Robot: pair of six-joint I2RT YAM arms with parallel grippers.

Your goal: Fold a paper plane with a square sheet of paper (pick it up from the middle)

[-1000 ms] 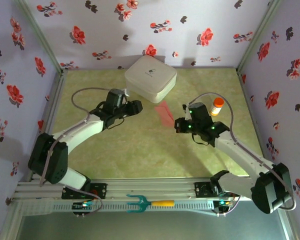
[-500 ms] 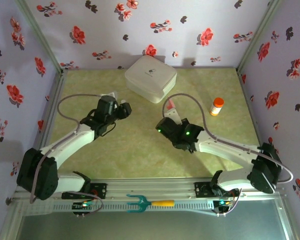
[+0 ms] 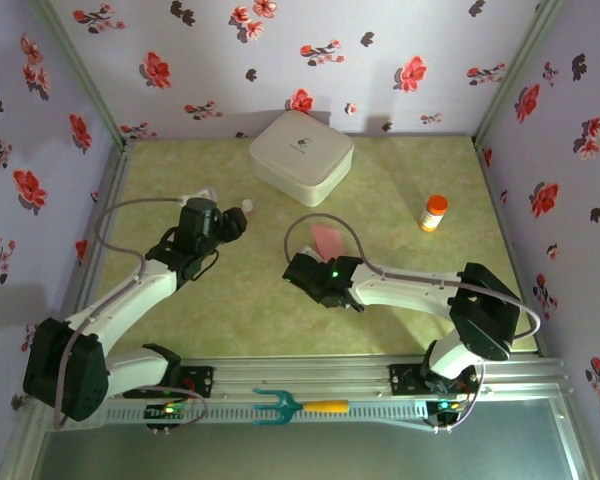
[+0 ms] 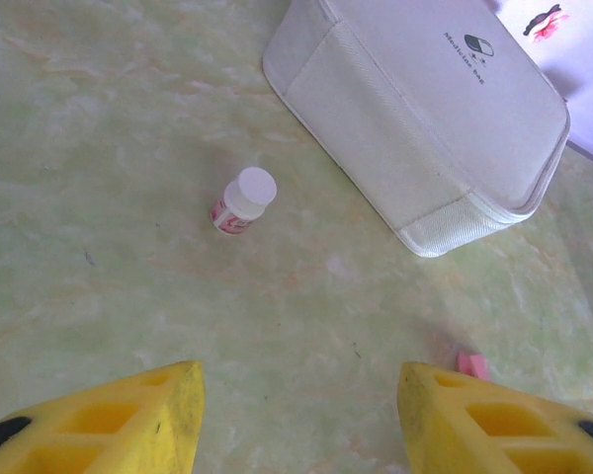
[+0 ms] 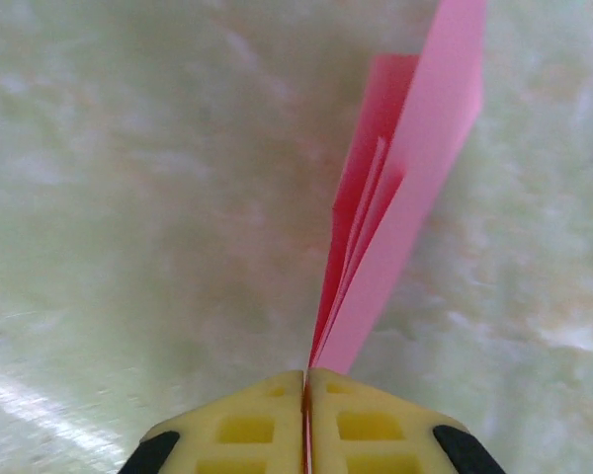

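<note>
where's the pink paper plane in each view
top external: paper plane lies mid-table, nearer the arms than the white rounded box.
left wrist: probably the small pink bit at lower right, below the box's corner.
right wrist: centre, fanning up and right from the shut right gripper.
shared landmark: the white rounded box, in the top external and left wrist views.

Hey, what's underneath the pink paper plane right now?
Bare green table shows below the paper plane, whose folds fan out from the shut right end effector. The pinched end is hidden between the fingers, and the surface directly beneath the paper is covered.
</note>
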